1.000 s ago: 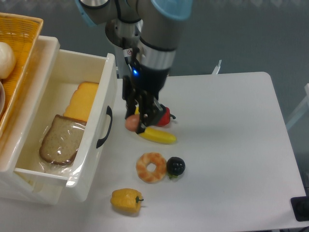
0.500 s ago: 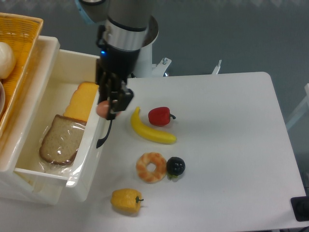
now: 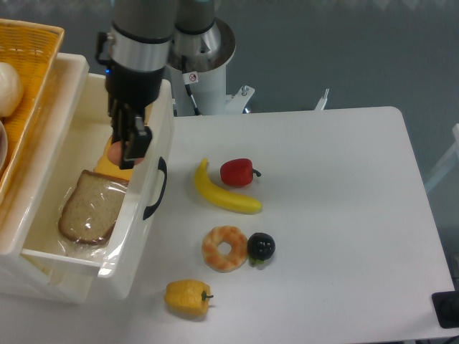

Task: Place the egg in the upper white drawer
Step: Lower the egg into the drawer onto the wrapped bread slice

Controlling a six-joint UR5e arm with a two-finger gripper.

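End effector (image 3: pixel 126 145) holds egg (image 3: pixel 118 152) over upper white drawer (image 3: pixel 147 150) (bread (image 3: pixel 89 204) inside).

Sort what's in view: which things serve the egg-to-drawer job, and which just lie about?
Job: egg, held in the pincer; upper white drawer.

Lying about: banana, red pepper, doughnut, black plum, yellow pepper, bread slice, wicker basket.

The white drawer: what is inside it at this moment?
Inside the white drawer lie a slice of bread and a yellow slab, partly covered by the gripper, which holds the egg over it. The far corner is hidden by the arm.
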